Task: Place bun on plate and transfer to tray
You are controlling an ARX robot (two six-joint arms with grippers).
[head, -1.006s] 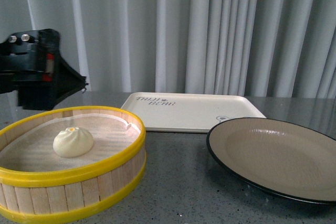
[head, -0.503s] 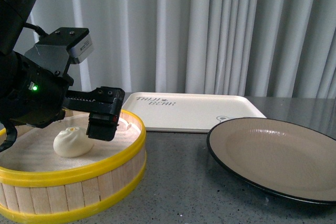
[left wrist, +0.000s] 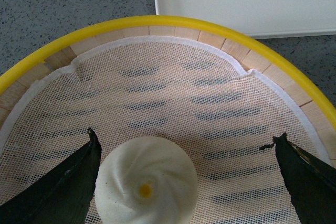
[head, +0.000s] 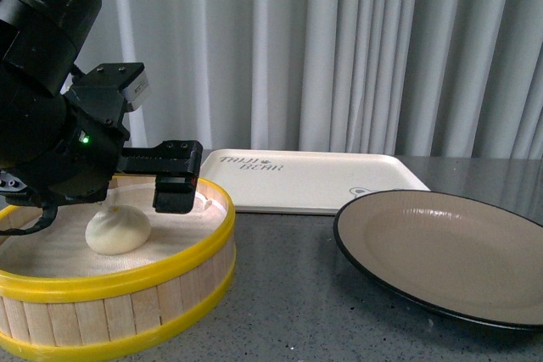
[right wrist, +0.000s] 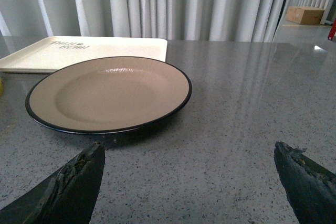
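Left tool (left wrist: 186,132) spread wide, holding nothing, over basket (left wrist: 173,22). The bun (left wrist: 146,187) sits between its fingers, hard by one, well off the other. Risk: uneven closing shoves bun sideways, or tips snag mesh liner (left wrist: 173,93). Right tool (right wrist: 187,148) likewise spread, empty, plate (right wrist: 110,90) ahead.

The only writing is dark lettering (head: 246,164) in two short lines on a far corner of the cream tray (head: 314,180). It faces the front camera; the lower line seems to read "BEAR", the other stays unreadable.
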